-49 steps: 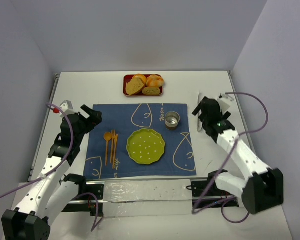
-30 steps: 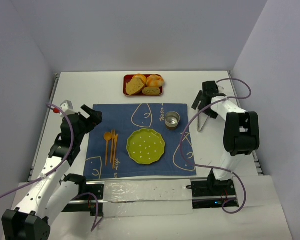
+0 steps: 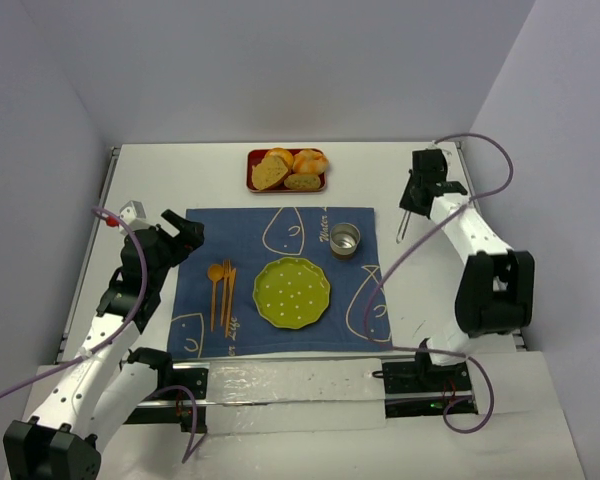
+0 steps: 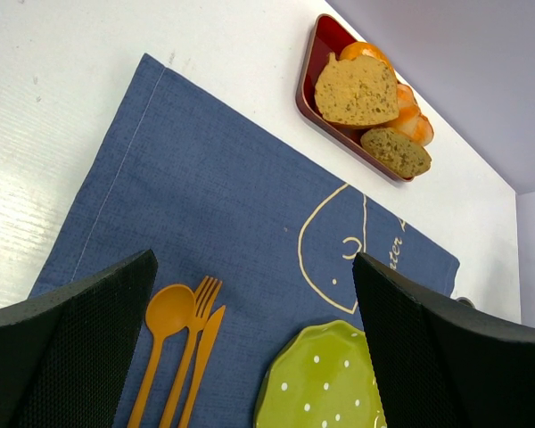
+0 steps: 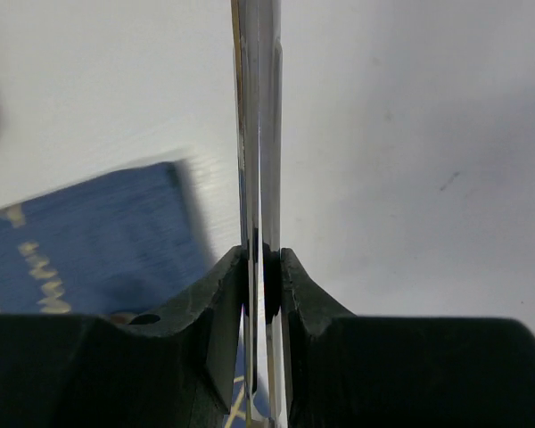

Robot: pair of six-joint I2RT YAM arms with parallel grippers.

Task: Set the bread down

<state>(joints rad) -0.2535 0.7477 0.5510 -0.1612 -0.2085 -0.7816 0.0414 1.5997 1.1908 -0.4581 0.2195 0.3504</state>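
Two bread slices, the larger (image 3: 271,170) (image 4: 355,91) and the smaller (image 3: 302,182) (image 4: 394,152), lie in a red tray (image 3: 285,189) (image 4: 310,85) at the back of the table. A green dotted plate (image 3: 291,291) (image 4: 321,383) sits on the blue mat (image 3: 240,235). My right gripper (image 3: 417,195) (image 5: 264,259) is at the far right of the table, shut on thin metal tongs (image 3: 405,222) (image 5: 257,134) whose two blades are pressed together. My left gripper (image 3: 180,232) (image 4: 252,259) hovers open over the mat's left part, holding nothing.
Orange-brown rolls (image 3: 310,160) share the red tray. A metal cup (image 3: 344,239) stands on the mat beside the plate. An orange spoon, fork and knife (image 3: 221,285) (image 4: 174,348) lie left of the plate. Walls close in on both sides.
My right gripper has closed on the tongs and the right arm has swung toward the back right corner. The left arm has not moved.
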